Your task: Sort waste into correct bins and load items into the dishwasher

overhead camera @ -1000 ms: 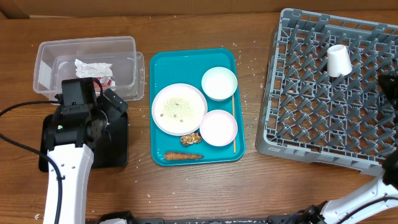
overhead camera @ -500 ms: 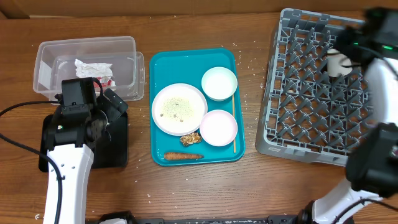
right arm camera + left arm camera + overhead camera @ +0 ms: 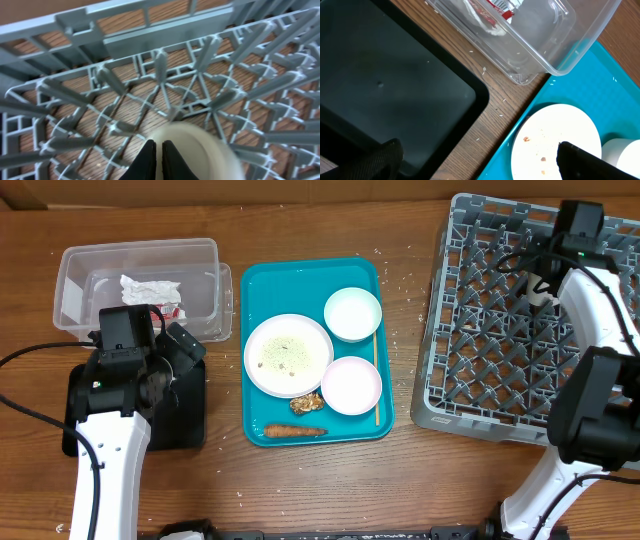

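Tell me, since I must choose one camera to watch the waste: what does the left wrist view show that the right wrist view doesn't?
Only left wrist: the black tray, the clear tub holding a red wrapper, the teal tray and the plate. Only right wrist: the grey rack and the white cup in it. Both: the wooden table, plus each arm's own gripper, the left gripper open, the right gripper shut.

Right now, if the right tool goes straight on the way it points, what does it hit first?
Most likely the small white cup: it lies just past the tips of the shut right tool, among the pegs of the grey dish rack. The view is blurred, so the gap is unclear.
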Robot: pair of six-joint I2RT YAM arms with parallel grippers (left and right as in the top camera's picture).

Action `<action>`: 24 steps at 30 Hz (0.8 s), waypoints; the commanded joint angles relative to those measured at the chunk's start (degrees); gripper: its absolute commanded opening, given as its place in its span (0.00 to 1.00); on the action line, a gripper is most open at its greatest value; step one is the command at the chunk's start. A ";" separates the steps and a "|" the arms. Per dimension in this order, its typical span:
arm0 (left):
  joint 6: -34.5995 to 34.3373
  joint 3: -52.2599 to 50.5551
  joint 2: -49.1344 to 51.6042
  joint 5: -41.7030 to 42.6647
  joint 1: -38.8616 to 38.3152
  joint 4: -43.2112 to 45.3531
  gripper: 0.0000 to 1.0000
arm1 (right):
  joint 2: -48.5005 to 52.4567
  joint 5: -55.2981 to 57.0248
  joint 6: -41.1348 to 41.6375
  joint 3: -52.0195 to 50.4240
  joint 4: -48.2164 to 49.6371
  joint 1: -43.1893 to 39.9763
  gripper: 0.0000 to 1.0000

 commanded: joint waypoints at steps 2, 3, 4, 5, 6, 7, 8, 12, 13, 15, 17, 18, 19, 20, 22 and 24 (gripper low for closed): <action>-0.37 0.59 -0.24 0.11 0.22 0.04 1.00 | 0.02 2.08 -0.17 0.20 -1.77 -1.25 0.08; -0.37 0.59 -0.24 0.11 0.22 0.04 1.00 | -0.17 2.64 -0.17 0.20 -2.34 -1.40 0.08; -0.37 0.59 -0.24 0.11 0.22 0.04 1.00 | -0.48 3.13 -0.17 0.22 -2.99 -1.44 0.08; -0.37 0.59 -0.24 0.11 0.22 0.04 1.00 | -1.01 3.74 -0.13 0.22 -3.67 -1.44 0.08; -0.37 0.59 -0.24 0.11 0.22 0.04 1.00 | -1.64 4.39 0.04 0.22 -4.37 -1.44 0.09; -0.37 0.59 -0.24 0.11 0.22 0.04 1.00 | -2.47 4.70 0.09 0.22 -5.01 -1.42 0.09; -0.37 0.59 -0.24 0.11 0.22 0.04 1.00 | -3.32 5.20 0.46 0.22 -5.70 -1.42 0.09; -0.37 0.59 -0.24 0.11 0.22 0.04 1.00 | -7.61 5.95 3.34 0.22 -9.53 -1.42 0.09; -0.35 0.59 -0.24 0.11 0.22 0.04 1.00 | -8.66 5.79 3.65 0.22 -10.67 -1.42 0.09; -0.35 0.59 -0.24 0.13 0.22 0.04 1.00 | -10.36 5.27 5.29 0.22 -12.57 -1.42 0.10; -0.35 0.59 -0.24 0.11 0.22 0.04 1.00 | -11.30 3.74 6.08 0.22 -13.38 -1.44 0.10; -0.35 0.59 -0.24 0.11 0.22 0.04 1.00 | -11.34 2.95 6.08 0.22 -13.29 -1.44 0.10; -0.35 0.59 -0.24 0.11 0.22 0.04 1.00 | -11.34 2.14 6.10 0.22 -13.20 -1.44 0.11; -0.37 0.59 -0.24 0.13 0.22 0.04 1.00 | -11.28 0.85 6.08 0.20 -13.03 -1.42 0.11; -0.35 0.59 -0.24 0.11 0.22 0.04 1.00 | -10.82 -2.03 5.66 0.09 -11.61 -1.42 0.11; -0.35 0.59 -0.24 0.11 0.22 0.04 1.00 | -10.21 -2.36 5.66 0.09 -8.92 -1.42 0.11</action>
